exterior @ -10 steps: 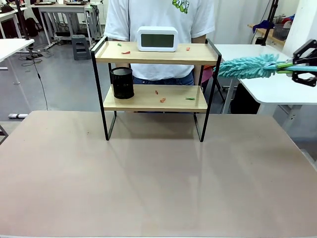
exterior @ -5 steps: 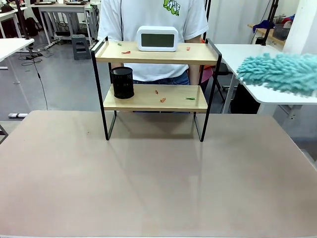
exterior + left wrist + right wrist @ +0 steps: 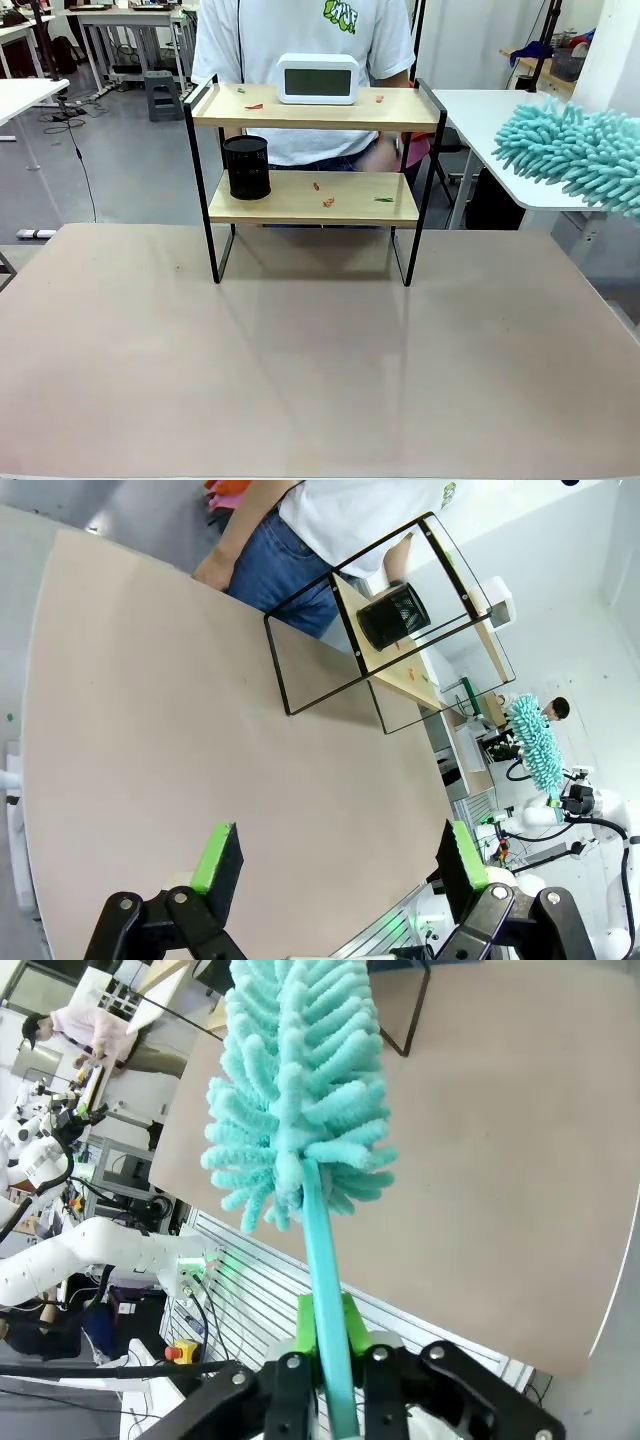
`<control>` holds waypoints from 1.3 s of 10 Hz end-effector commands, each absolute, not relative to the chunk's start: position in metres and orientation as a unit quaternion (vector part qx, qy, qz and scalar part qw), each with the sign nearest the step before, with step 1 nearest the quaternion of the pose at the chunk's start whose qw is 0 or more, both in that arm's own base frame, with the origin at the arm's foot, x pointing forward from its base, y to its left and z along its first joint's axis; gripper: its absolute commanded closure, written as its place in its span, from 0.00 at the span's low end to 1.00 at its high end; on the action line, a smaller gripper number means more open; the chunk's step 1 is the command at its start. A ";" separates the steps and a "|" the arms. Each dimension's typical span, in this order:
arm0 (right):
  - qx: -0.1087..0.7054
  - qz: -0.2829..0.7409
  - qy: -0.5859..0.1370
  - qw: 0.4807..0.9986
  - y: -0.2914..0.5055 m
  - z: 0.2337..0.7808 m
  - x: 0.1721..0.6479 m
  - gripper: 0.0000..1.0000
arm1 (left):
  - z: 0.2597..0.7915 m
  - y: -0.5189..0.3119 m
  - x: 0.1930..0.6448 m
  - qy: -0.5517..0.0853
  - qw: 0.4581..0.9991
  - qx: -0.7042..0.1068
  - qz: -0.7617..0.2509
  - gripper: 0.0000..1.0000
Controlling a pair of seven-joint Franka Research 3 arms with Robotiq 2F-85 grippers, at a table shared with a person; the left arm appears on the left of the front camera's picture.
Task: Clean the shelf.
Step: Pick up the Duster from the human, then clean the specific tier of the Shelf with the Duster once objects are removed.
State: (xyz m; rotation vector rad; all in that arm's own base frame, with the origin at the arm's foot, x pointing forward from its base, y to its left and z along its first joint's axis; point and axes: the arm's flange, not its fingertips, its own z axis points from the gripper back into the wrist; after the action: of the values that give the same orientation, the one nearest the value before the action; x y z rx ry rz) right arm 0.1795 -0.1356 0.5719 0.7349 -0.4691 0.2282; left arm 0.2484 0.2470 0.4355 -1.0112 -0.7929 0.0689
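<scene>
The shelf (image 3: 290, 203) stands at the far middle of the table, with a white digital clock (image 3: 317, 78) on its top board and a black mesh cup (image 3: 246, 167) on the lower board. Small red and green scraps (image 3: 328, 202) lie on both boards. A fluffy teal duster (image 3: 575, 150) hangs in the air to the right of the shelf, apart from it. My right gripper (image 3: 328, 1345) is shut on the duster's teal handle (image 3: 318, 1250). Well above the near side of the table, my left gripper (image 3: 338, 855) is open and holds nothing. From there the shelf (image 3: 400, 670) shows far off.
A person in a white T-shirt (image 3: 300, 30) stands behind the shelf, one hand (image 3: 380, 155) blurred between the tiers. A white side table (image 3: 520, 150) lies at the right, beneath the duster. The beige tabletop (image 3: 320, 350) stretches in front of the shelf.
The duster has swung away from the shelf's top right corner, rightward and nearer the camera, and my right gripper has left the front view. The person shifted and a hand came in behind the shelf.
</scene>
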 end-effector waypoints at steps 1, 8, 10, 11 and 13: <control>0.340 0.110 -0.223 0.907 -0.135 0.585 0.188 1.00 | 0.437 0.247 0.251 -0.381 0.794 -0.472 0.025 0.00; 0.340 0.110 -0.223 0.907 -0.135 0.585 0.188 1.00 | 0.437 0.247 0.251 -0.381 0.794 -0.472 0.025 0.00; 0.340 0.110 -0.223 0.907 -0.135 0.585 0.188 1.00 | 0.437 0.247 0.251 -0.381 0.794 -0.472 0.025 0.00; 0.340 0.110 -0.223 0.907 -0.135 0.585 0.188 1.00 | 0.437 0.247 0.251 -0.381 0.794 -0.472 0.025 0.00; 0.340 0.110 -0.223 0.907 -0.135 0.585 0.188 1.00 | 0.437 0.247 0.251 -0.381 0.794 -0.472 0.025 0.00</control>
State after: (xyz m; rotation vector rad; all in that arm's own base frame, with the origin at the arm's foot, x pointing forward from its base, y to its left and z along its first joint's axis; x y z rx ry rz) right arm 0.1848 -0.1328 0.5804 0.7210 -0.4671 0.2483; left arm 0.2484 0.2470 0.4355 -1.0110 -0.7934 0.0681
